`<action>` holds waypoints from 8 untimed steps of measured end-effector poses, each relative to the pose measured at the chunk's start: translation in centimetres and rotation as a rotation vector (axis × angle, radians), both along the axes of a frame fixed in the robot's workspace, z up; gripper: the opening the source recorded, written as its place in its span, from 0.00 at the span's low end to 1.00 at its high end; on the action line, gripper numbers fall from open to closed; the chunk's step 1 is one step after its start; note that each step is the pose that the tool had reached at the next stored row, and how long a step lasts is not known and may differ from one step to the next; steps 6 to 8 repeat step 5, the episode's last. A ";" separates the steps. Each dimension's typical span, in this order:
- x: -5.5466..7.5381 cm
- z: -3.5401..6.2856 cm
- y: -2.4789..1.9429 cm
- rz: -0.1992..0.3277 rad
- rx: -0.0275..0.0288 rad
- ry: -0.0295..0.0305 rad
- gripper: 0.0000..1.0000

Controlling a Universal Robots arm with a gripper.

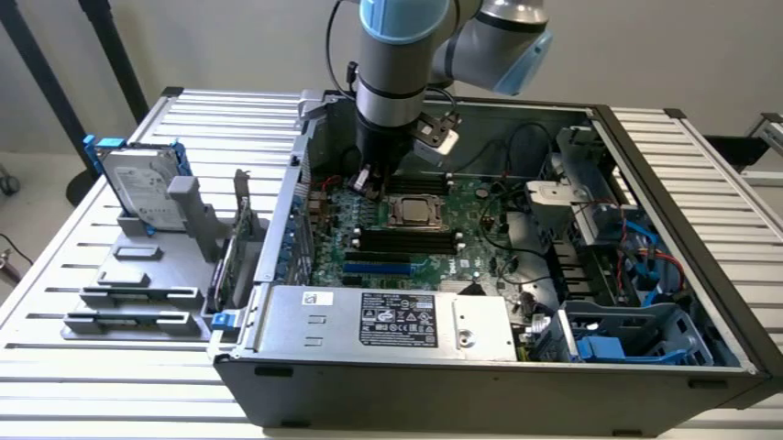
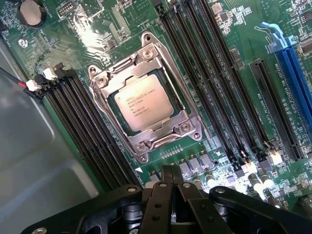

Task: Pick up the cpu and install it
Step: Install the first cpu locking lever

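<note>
1. The arm reaches down from above into the open computer case, which lies on its side on a slatted white table.
2. The gripper hangs low over the far-left part of the green motherboard, just to the exterior view's left of the processor socket.
3. In the wrist view the gripper has its two dark fingers pressed flat together, fully closed with nothing between them.
4. The cpu sits seated in its socket, silver top up with printed lettering showing, framed by the metal retention bracket.
5. From the exterior view the cpu lies in the middle of the board, close beside the gripper but apart from it.
6. Rows of black memory slots run on both sides of the socket; a blue expansion slot sits further out.
7. Outside the case, on the exterior view's left, a grey holder stands on the table with an upright silver hard drive in a blue frame.
8. The power supply with its label fills the near edge of the case.
</note>
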State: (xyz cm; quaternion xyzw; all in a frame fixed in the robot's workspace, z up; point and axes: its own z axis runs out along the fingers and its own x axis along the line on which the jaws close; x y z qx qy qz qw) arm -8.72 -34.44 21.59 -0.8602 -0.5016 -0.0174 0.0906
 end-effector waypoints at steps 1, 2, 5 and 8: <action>0.0 0.00 0.00 0.000 0.0000 0.0001 0.11; 0.0 0.00 0.00 0.000 0.0000 0.0000 0.11; 0.0 0.00 0.00 0.000 0.0000 0.0000 0.11; 0.0 0.00 0.00 0.000 0.0000 0.0000 0.11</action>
